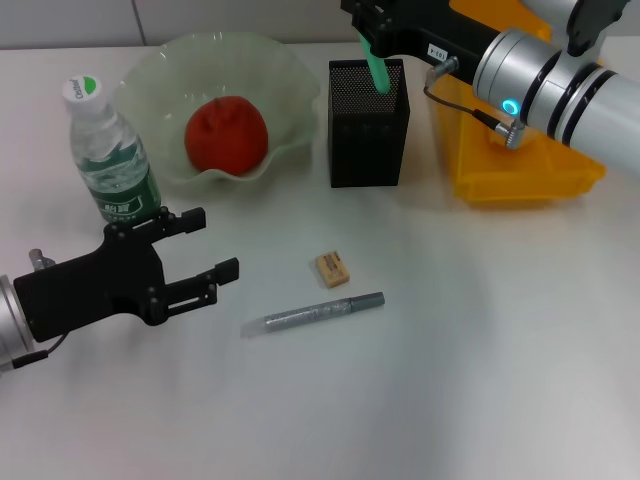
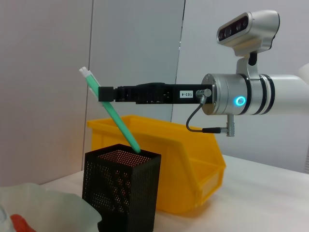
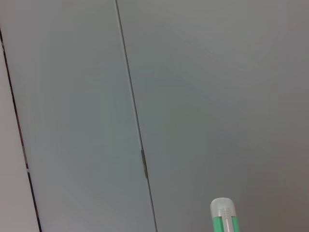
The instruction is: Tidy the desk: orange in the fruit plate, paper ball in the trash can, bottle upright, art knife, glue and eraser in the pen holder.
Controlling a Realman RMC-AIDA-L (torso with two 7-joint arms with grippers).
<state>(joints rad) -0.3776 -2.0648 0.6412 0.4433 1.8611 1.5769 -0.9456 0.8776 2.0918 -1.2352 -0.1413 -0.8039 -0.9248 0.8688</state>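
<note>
My right gripper [image 1: 372, 35] is opening to let go of a green glue pen [image 1: 378, 68] with a white cap, tilted with its lower end inside the black mesh pen holder [image 1: 368, 130]. The left wrist view shows that gripper at the glue [image 2: 120, 125] above the holder [image 2: 120, 193]. On the table lie a tan eraser [image 1: 332, 268] and a silver art knife [image 1: 315, 314]. The orange [image 1: 226, 133] sits in the pale green fruit plate [image 1: 290, 150]. The bottle [image 1: 110, 160] stands upright. My left gripper [image 1: 218, 242] is open and empty beside the bottle. The paper ball is out of view.
A yellow bin [image 1: 520, 170] stands right of the pen holder, under my right arm. The fruit plate is directly left of the holder. The right wrist view shows only the glue's cap [image 3: 223, 217] against a grey wall.
</note>
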